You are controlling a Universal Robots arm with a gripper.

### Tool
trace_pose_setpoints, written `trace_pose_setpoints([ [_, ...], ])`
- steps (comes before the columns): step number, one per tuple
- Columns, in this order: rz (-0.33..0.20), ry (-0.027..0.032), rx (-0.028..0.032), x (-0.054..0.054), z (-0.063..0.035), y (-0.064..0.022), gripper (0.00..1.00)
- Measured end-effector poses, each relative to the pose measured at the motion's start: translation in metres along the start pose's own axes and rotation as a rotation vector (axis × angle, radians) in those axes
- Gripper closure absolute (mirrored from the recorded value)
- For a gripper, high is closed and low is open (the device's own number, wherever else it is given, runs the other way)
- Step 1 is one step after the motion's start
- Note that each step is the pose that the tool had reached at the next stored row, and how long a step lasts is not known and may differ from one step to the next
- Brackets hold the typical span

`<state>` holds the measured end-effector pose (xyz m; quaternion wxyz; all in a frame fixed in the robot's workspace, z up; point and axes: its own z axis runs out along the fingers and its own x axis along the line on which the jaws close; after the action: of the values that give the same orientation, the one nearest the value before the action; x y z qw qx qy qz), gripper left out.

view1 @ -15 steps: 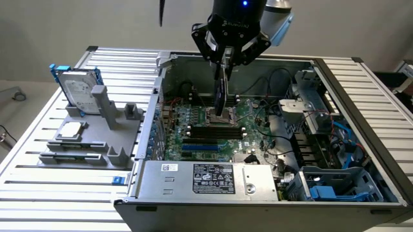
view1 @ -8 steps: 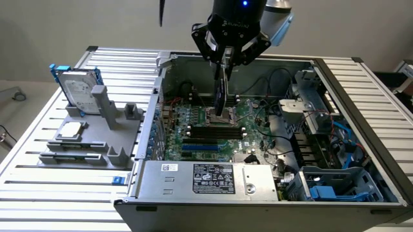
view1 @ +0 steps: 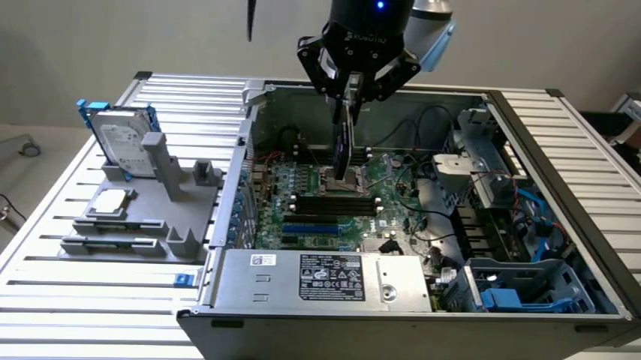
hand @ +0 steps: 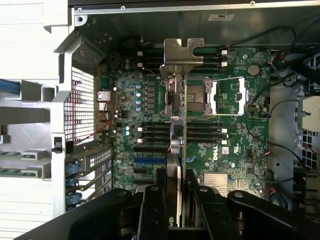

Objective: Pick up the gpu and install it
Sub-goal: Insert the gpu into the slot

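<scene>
**Gripper.** The black two-finger gripper [view1: 350, 96] sits at 12 o'clock in the exterior view, above the open case. Its jaws are clamped on the gpu [view1: 346, 139], a thin dark expansion card with a silver end bracket. In the wrist view the gripper [hand: 176, 192] has one finger against each flat face of the gpu [hand: 179, 125], which is seen edge-on with the bracket at its far end.

**Task item.** The gpu hangs upright inside the open grey steel computer case [view1: 401, 313], over the middle of the green motherboard [view1: 331, 202]. It is not seated in a slot. Whether its lower edge touches the board cannot be told. The blue expansion slot [view1: 311, 225] lies toward 6 o'clock of the card and is unoccupied.

**Surroundings, exterior view.**
- The silver power supply box with a white label [view1: 331, 281] lies at 6 o'clock, inside the case's near wall.
- A blue plastic drive cage [view1: 531, 289] occupies the 4 o'clock corner.
- At 9 o'clock, outside the case, a grey moulded fixture [view1: 130, 241] rests on the slatted aluminium table [view1: 90, 307].
- The fixture carries a silver hard drive in a blue frame [view1: 125, 142], standing upright, and a small square silver processor chip [view1: 112, 199], lying flat.
</scene>
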<state>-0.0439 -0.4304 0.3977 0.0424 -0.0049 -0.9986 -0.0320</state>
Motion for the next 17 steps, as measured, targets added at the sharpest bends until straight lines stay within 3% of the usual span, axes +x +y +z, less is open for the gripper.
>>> trace_pose_setpoints([
  [7, -0.001, 0.0, -0.0001, -0.0004, 0.0003, -0.0013, 0.73],
  [9, -0.009, -0.0031, 0.0001, -0.0007, 0.0015, -0.0023, 0.73],
  [13, -0.06, -0.01, 0.0045, -0.001, 0.0034, -0.0026, 0.73],
  [17, -0.133, -0.0105, 0.0103, -0.0011, 0.0055, -0.0027, 0.73],
])
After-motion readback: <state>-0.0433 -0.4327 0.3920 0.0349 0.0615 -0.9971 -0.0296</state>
